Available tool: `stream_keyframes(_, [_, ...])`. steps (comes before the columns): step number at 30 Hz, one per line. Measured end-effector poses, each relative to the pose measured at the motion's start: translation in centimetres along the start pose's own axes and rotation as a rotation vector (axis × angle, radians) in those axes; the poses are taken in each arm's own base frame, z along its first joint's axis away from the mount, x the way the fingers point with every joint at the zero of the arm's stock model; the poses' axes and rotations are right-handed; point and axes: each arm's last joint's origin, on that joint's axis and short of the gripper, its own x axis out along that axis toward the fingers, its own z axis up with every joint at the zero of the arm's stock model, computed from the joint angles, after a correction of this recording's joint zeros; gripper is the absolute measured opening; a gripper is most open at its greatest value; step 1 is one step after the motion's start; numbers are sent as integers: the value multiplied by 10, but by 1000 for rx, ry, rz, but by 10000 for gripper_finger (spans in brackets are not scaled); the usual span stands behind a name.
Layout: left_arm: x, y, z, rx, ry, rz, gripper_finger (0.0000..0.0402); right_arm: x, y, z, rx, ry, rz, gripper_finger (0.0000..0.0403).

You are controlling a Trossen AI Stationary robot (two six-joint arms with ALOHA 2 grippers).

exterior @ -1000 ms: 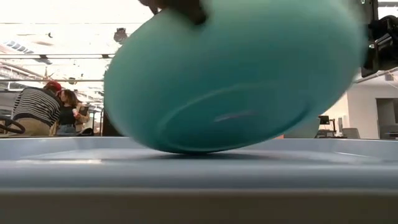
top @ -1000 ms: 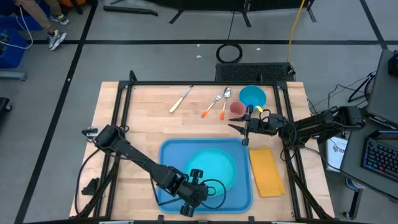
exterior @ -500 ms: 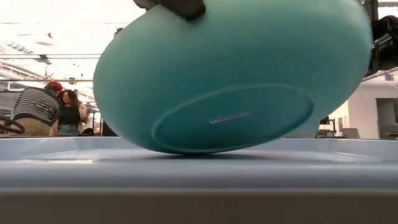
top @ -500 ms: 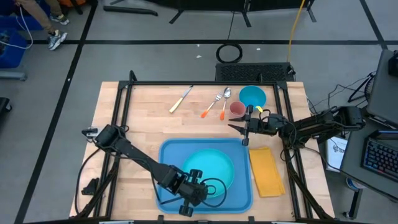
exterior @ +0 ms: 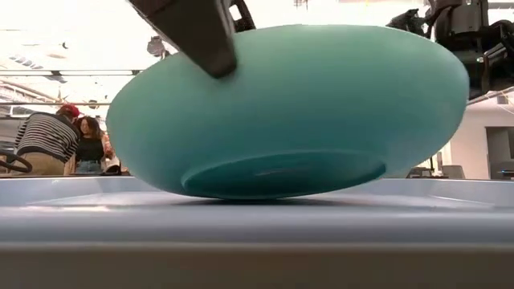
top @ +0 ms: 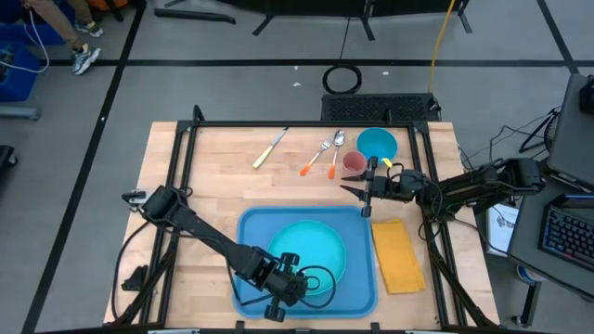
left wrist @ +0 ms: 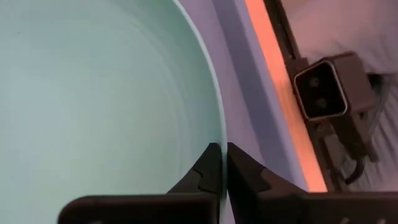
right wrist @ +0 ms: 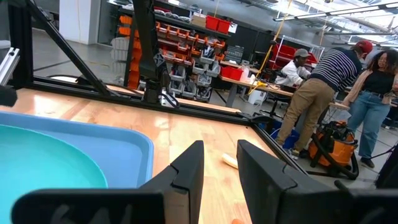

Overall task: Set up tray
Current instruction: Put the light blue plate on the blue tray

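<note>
Wooden worktop point(top: 204, 186) carries tray point(top: 252, 225) at near edge. Left gripper point(left wrist: 219, 163) pinches rim of turquoise plate point(top: 314, 252), plate tilted on tray floor. Lower rim flat before release. Right gripper point(top: 368, 195) waits beyond tray, fingers narrowly apart, empty.

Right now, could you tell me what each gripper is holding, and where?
The left gripper pinches the turquoise plate by its rim; the right gripper holds nothing.

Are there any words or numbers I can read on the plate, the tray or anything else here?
None can be read.
Underside of the plate: a faint mark in the low view, too blurred to read.
Tray: no writing shows.
White sheet beside the table: a dark print, too small to read.
Bins on the far shelves: labels too small to read.
</note>
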Motion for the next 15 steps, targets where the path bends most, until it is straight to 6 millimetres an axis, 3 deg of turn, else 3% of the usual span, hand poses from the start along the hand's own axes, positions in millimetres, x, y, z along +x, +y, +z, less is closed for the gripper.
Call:
stream_keyframes(4, [7, 0, -2, -2, -46, -49, 27, 0, 0, 0, 0, 0, 0, 86])
stream_keyframes(11, [8, 0, -4, -1, -48, -58, 7, 0, 0, 0, 0, 0, 0, 86])
stream_keyframes(15, [8, 0, -4, -3, -43, -64, 25, 0, 0, 0, 0, 1, 0, 86])
